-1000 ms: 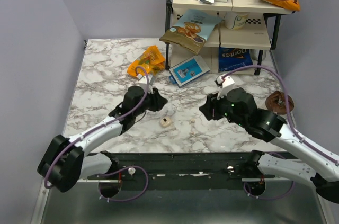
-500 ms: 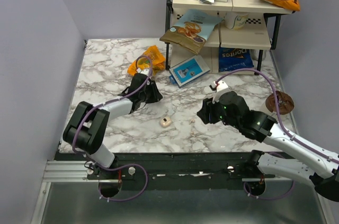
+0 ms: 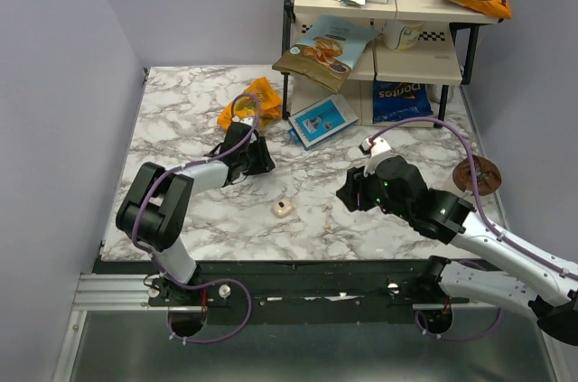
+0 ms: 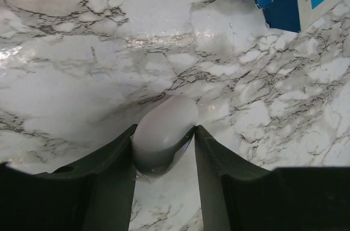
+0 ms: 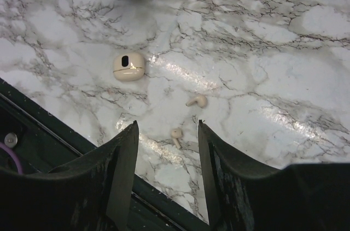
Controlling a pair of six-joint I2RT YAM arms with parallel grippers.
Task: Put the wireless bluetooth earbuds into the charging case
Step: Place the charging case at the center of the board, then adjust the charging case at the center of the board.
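Starting at the near edge of the table [image 3: 181,111]: the charging case [image 5: 129,66] lies flat on the marble, at about 6 o'clock from the table's middle. No gripper touches it. It is tiny, rounded and glossy, so expect it to be light, hard and quick to skid or spin under a one-sided push. Take it across its narrower width and low down, or brace it rather than lift it.

Two earbuds lie loose at the case's 3 o'clock, apart from each other and from the case. The nearer earbud [image 5: 176,134] sits just ahead of your right gripper [image 5: 167,127]; the farther earbud [image 5: 197,100] is a little beyond it. They look smooth and almost weightless. Pinch the bulb, not the stem, and squeeze gently or they may squirt out.

The right gripper's fingers stand apart with nothing between them.

Farther out, at the case's 11 o'clock, your left gripper [image 4: 163,154] is down on the marble, its fingers flanking a pale rounded object [image 4: 165,127]. Whether it is clamped or merely bracketed, you cannot tell.

At 12 o'clock lie a blue packet [image 3: 322,119], an orange snack bag [image 3: 253,102] and the shelf rack [image 3: 343,4].
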